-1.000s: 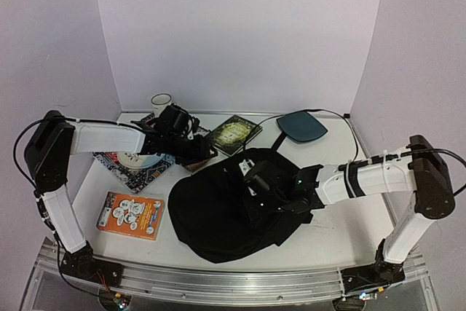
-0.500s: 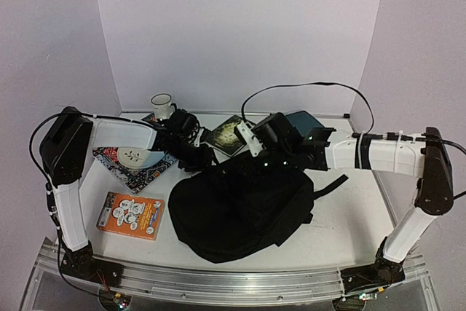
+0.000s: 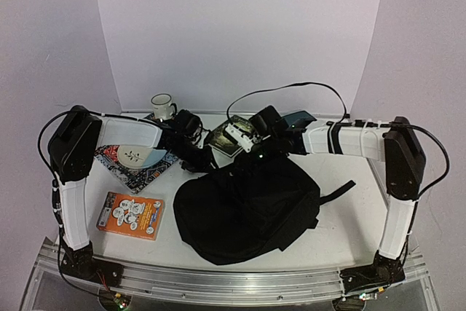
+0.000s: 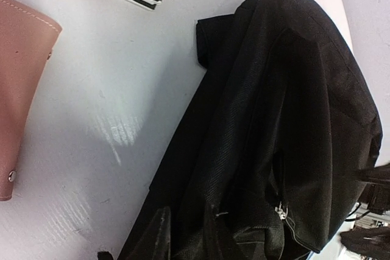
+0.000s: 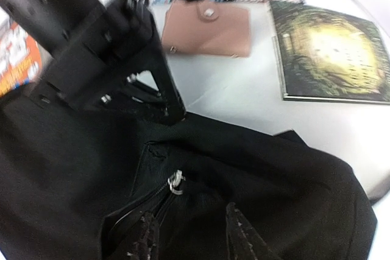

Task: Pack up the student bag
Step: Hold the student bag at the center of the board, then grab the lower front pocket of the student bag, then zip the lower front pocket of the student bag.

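The student bag [image 3: 247,209] lies slumped in the middle of the white table [image 3: 357,231], with 1 strap trailing to the right. The left gripper [image 5: 173,112] meets the bag's far edge, and its 2 fingers look pinched together on a fold of black fabric. The right gripper [image 5: 192,238] hangs over the bag's top beside a silver zip pull [image 5: 177,182], its jaws apart and clamped on nothing.

Behind the bag lie a pink wallet [image 5: 207,28] with a snap and a dark green book [image 5: 332,53]. An orange box [image 3: 131,215] with cartoon pictures sits front left, and a white mug [image 3: 162,103] with a dark print stands at the back. None of the writing on the box, the mug or the book cover can be read.
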### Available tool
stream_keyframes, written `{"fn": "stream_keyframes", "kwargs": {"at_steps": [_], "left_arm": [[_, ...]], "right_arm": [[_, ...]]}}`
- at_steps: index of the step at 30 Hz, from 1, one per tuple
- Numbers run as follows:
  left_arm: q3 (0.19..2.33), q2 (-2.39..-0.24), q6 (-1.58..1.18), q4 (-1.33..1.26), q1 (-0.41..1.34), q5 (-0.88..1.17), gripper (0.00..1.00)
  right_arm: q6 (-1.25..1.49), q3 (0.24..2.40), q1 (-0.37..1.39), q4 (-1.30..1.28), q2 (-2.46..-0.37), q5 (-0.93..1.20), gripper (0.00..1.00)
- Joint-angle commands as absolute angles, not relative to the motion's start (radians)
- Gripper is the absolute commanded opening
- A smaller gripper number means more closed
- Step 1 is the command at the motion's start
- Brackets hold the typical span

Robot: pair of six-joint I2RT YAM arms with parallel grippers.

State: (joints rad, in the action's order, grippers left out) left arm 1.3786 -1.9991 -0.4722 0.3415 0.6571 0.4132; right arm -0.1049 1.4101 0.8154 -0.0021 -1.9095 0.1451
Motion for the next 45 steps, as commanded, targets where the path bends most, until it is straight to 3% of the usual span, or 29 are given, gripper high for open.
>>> {"fn": "stream_keyframes", "kwargs": {"at_steps": [1,9,31,34,39,45], "left_arm": [[1.426,-2.005,-0.450,0.344,0.654,0.467,0.12],[1.430,-2.012,-0.440,0.345,0.650,0.492,0.00],[1.442,-2.003,-0.431,0.354,0.647,0.495,0.00],[1.439,-2.003,-0.431,0.354,0.647,0.492,0.00],[1.432,-1.989,-0.428,0.356,0.644,0.463,0.00],[1.428,-1.974,-0.436,0.367,0.625,0.411,0.00]], "right_arm": [[-0.229,1.464,0.800,-0.030,-1.965,0.216,0.41],[-0.298,1.436,0.766,-0.032,-1.991,0.248,0.42],[-0.354,1.483,0.733,-0.062,-2.111,0.379,0.40],[-0.356,1.497,0.732,-0.068,-2.118,0.390,0.33],[-0.356,1.489,0.733,-0.085,-2.090,0.402,0.01],[-0.338,1.453,0.738,-0.121,-1.999,0.392,0.00]]}}
